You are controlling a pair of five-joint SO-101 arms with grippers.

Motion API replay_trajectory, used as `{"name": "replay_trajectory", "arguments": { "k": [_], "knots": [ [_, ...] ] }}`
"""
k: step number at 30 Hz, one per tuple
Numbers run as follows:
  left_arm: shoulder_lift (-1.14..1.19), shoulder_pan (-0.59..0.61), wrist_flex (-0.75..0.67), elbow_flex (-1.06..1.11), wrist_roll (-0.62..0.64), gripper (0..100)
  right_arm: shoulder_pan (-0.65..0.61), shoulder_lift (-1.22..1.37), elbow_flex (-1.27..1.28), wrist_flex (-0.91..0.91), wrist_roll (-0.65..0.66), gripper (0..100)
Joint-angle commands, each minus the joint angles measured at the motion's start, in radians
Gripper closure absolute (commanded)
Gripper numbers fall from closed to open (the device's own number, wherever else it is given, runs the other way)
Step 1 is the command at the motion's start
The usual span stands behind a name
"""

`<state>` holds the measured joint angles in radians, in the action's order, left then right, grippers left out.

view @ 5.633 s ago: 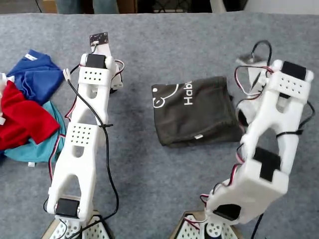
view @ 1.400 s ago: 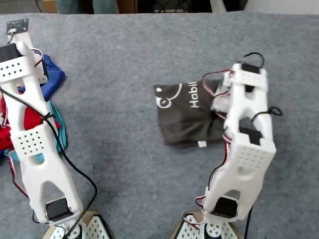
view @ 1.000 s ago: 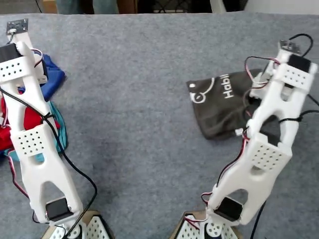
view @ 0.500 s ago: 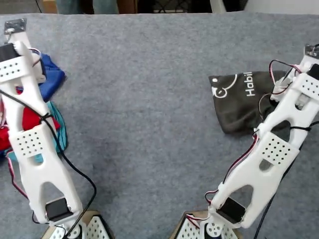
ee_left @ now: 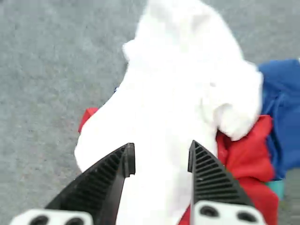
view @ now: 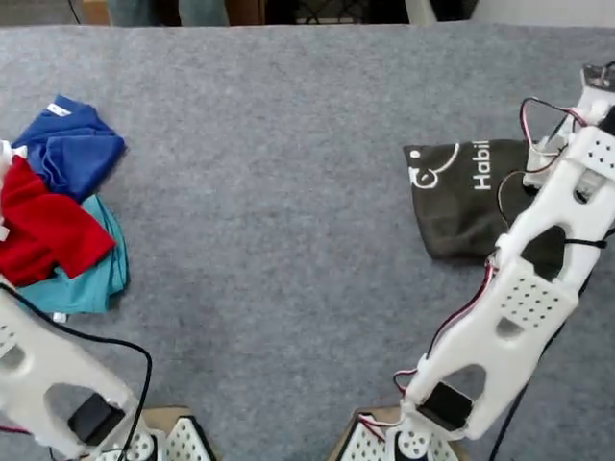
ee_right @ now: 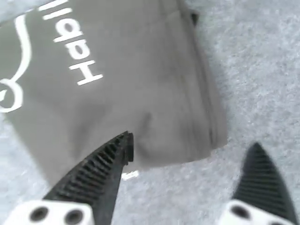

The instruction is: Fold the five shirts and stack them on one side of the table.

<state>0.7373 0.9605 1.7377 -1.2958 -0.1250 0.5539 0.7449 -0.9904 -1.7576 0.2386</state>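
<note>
Shirts lie at two ends of the felt-like grey table cover (view: 269,173). At nine o'clock in the high view sits a soft, crumpled heap: a blue shirt (view: 69,144) at twelve o'clock, a red shirt (view: 43,226) across the middle and a teal shirt (view: 91,274) beneath it. A rumpled white shirt (ee_left: 178,93) drapes over the red one, seen between the spread, ribbed black fingers (ee_left: 110,173) of the left gripper (ee_left: 161,146); contact cannot be told. At three o'clock a dark grey shirt (view: 466,202) lies folded into a flat rectangle, with white lettering (view: 480,165) and a small white tag (ee_right: 130,175) at its edge. The right gripper (ee_right: 191,143) gapes wide, one finger over the shirt's edge, the other over bare cover.
</note>
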Motion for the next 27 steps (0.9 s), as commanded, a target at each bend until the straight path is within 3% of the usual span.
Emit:
{"name": "replay_trajectory", "arguments": {
  "k": [1,5,7,11,15,22,27],
  "knots": [
    [0.117,0.012,-0.072,0.036,0.029,79,-0.069,-0.130,0.082,-0.008,-0.006,67.1],
    [0.302,0.045,-0.213,0.038,0.138,79,-0.118,-0.208,0.173,-0.008,-0.074,62.6],
    [0.361,0.047,-0.213,0.010,0.170,81,-0.141,-0.271,0.220,-0.008,-0.080,61.9],
    [0.367,0.031,-0.100,-0.168,0.180,98,-0.190,-0.420,0.326,-0.008,-0.080,62.0],
    [0.364,-0.015,0.028,-0.375,0.181,97,-0.218,-0.590,0.421,-0.008,-0.080,62.0],
    [0.229,-0.093,0.026,-0.265,0.181,97,-0.224,-0.849,0.544,-0.008,-0.080,62.0],
    [-0.006,-0.176,0.026,-0.114,0.181,97,-0.224,-0.983,0.621,-0.005,-0.077,62.0]
  ]
}}
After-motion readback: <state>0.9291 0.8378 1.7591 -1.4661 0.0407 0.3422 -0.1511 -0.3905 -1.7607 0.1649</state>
